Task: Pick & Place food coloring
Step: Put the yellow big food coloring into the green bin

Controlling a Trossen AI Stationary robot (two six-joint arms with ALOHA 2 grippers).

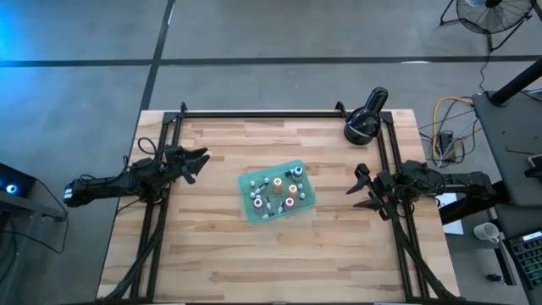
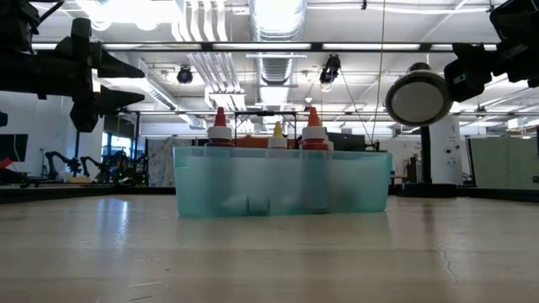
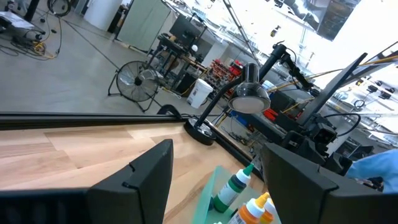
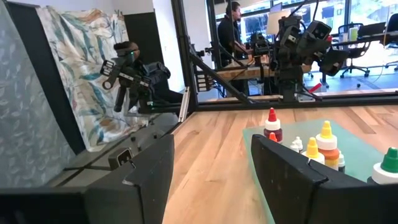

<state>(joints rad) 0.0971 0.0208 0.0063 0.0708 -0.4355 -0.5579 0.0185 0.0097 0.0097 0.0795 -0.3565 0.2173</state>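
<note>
Several small food coloring bottles (image 1: 278, 191) with white caps stand or lie in a translucent teal tray (image 1: 251, 181) at the table's middle. In the low view, red (image 2: 221, 126), yellow (image 2: 278, 133) and red-orange (image 2: 313, 126) tops rise above the tray wall (image 2: 282, 181). My left gripper (image 1: 196, 161) hovers open at the table's left side, pointing level toward the tray. My right gripper (image 1: 360, 188) hovers open at the right side, facing the tray. The left wrist view shows a green bottle (image 3: 233, 186). The right wrist view shows a red one (image 4: 272, 124).
A black round lamp-like device (image 1: 364, 119) stands at the table's far right corner. A black frame (image 1: 262, 113) runs along the far edge and both sides. Bare wood (image 1: 279, 263) lies between the tray and the near edge. A person (image 4: 233, 31) stands beyond the table.
</note>
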